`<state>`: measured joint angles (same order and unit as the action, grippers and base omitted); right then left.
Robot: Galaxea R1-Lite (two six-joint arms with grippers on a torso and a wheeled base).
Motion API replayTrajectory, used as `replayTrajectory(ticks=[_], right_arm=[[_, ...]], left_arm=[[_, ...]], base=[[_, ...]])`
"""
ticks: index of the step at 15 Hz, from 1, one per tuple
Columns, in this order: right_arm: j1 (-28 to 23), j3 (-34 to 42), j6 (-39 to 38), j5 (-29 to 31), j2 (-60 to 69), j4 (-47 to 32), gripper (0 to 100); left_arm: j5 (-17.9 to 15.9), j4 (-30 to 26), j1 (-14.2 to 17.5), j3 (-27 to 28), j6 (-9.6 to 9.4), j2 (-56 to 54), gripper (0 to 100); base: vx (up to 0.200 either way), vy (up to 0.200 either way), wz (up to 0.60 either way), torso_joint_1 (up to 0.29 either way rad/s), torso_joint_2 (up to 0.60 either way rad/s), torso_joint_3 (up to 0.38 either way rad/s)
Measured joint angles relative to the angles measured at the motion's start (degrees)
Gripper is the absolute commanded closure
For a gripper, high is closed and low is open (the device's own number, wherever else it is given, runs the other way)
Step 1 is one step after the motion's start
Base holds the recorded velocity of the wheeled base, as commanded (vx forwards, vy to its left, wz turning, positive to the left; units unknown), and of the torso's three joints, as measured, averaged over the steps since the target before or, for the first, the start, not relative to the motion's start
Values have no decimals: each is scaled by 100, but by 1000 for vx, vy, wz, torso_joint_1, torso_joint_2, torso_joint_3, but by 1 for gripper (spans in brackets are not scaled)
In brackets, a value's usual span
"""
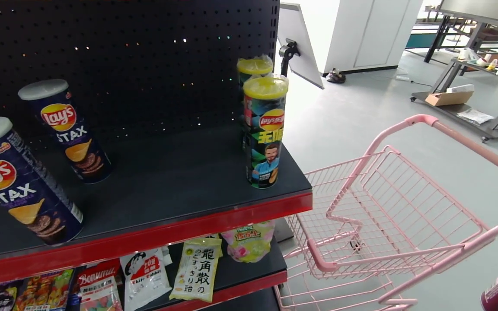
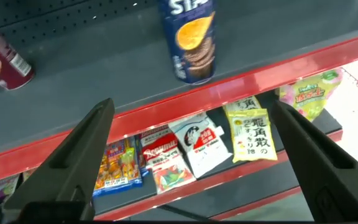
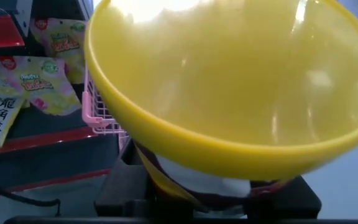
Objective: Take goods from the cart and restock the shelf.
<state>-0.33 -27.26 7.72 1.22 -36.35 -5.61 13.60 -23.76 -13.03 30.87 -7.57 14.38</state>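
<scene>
The shelf [image 1: 167,185] has a black pegboard back and a red front edge. To its right stands the pink cart [image 1: 424,118]. On the shelf's left part stand two blue cans [image 1: 20,181], one behind the other. Near its right end stand two yellow-lidded cans [image 1: 265,134], the rear one just behind the front one. Bags [image 1: 195,270] lie on the lower shelf.

The right gripper [image 3: 207,196] pinches the top of a maroon can [image 3: 229,93] with a yellow lid, held low beside the cart's near corner, off the shelf. The left gripper [image 2: 191,168] hangs before the shelf's front edge, its fingers [image 2: 73,162] spread wide around nothing. Another red can [image 2: 2,59] stands on the shelf, well apart from the nearer blue one.
</scene>
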Motion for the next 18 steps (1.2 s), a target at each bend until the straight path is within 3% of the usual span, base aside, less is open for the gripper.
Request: replayTrajectory(ticks=[4,11,15,18], right_arm=[[4,33,22,1,-44,-13,100],[-2,129,20,17,-59,-20,100],[-18,218,-35,15,28,-22,100],[-11,325,-68,4,174,-13,100]], left_arm=[[-1,-11,0,-16,0,0,0],[21,-10,0,-33,-34,5,0],[111,-21,6,-37,-424,60,0],[117,-22,11,-50,-512,44,0]], base=[[0,0,0,0,0,0],[0,0,600,4,-2,3],[0,0,0,0,0,0],[0,67,0,1,1,-1]])
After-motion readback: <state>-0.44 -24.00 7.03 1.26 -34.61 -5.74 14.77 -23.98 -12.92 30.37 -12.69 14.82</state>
